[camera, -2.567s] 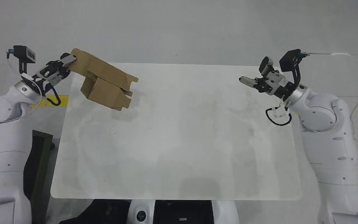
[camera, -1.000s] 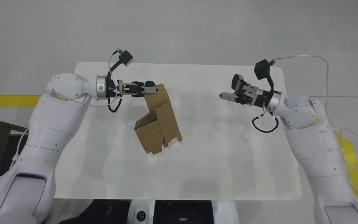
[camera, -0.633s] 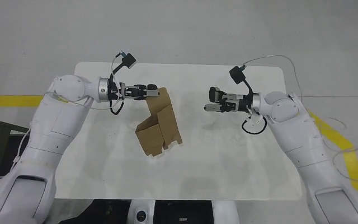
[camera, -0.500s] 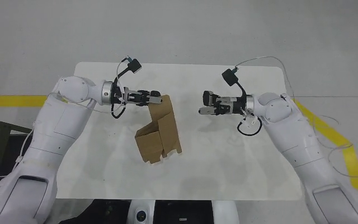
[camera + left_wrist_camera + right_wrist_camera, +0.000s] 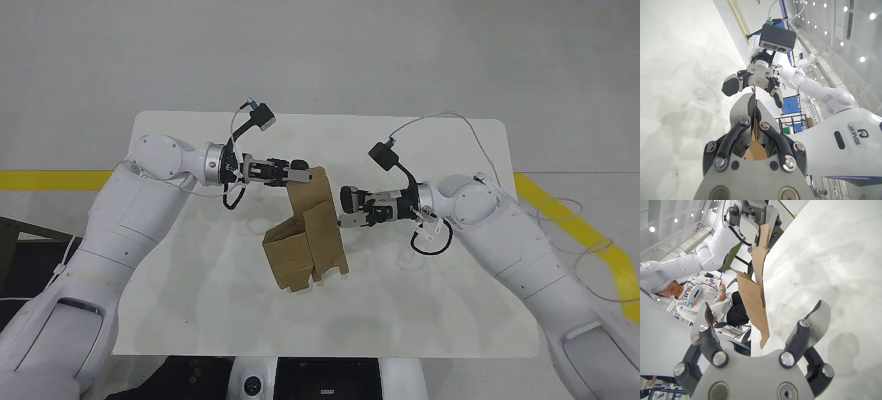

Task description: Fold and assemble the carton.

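Note:
A flat-folded brown carton (image 5: 308, 230) hangs over the middle of the white table (image 5: 440, 300), partly opened at its lower end. My left gripper (image 5: 303, 174) is shut on the carton's far upper edge; the thin cardboard edge (image 5: 754, 106) runs between its fingers. My right gripper (image 5: 346, 195) stands open at the carton's right edge, level with its upper half. The carton's flap (image 5: 758, 306) reaches into the gap between the right gripper's spread fingers (image 5: 817, 313). The left gripper (image 5: 761, 228) holds the carton's other end beyond.
The table's bare white top surrounds the carton on all sides. A yellow floor line (image 5: 50, 180) runs past both table ends. A dark frame (image 5: 20, 235) stands off the left edge.
My left arm carried the carton from the table's far-left corner to the middle. The right gripper swung in from the right side and now stands at the carton's edge.

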You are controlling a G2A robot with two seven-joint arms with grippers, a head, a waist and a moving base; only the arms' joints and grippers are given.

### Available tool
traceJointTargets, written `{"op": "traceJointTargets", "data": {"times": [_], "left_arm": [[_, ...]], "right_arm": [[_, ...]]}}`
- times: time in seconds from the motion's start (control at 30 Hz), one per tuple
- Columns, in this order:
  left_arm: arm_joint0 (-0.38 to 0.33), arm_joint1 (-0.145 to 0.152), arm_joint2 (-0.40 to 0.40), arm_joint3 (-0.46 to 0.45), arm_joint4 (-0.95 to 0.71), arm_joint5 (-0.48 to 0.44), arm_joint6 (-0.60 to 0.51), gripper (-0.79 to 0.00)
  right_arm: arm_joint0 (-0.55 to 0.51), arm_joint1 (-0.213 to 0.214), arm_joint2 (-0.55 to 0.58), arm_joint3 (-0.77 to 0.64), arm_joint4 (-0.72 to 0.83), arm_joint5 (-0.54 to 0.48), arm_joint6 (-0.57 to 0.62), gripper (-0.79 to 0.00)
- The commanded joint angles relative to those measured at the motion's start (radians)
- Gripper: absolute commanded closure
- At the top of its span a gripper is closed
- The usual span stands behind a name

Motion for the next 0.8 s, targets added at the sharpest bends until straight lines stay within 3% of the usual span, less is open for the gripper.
{"op": "traceJointTargets", "data": {"times": [0.0,0.13,0.37,0.6,0.77], "left_arm": [[-0.005,-0.008,0.01,0.016,-0.014,-0.003,0.003,0.0],[-0.01,-0.021,0.024,0.038,-0.039,-0.004,0.004,0.0],[-0.009,-0.034,0.033,0.049,-0.052,-0.007,0.007,0.0],[-0.005,-0.042,0.03,0.046,-0.078,-0.006,0.006,0.0],[0.0,-0.044,0.026,0.047,-0.082,-0.007,0.007,0.0]], "right_arm": [[0.011,0.003,-0.028,0.003,0.013,-0.012,-0.012,-0.785],[0.036,0.006,-0.09,-0.001,0.039,-0.031,-0.031,-0.785],[0.082,0.011,-0.193,0.004,0.086,-0.063,-0.063,-0.394],[0.123,0.016,-0.276,0.027,0.121,-0.1,-0.1,-0.308],[0.154,0.019,-0.329,0.035,0.146,-0.121,-0.121,-0.172]]}}
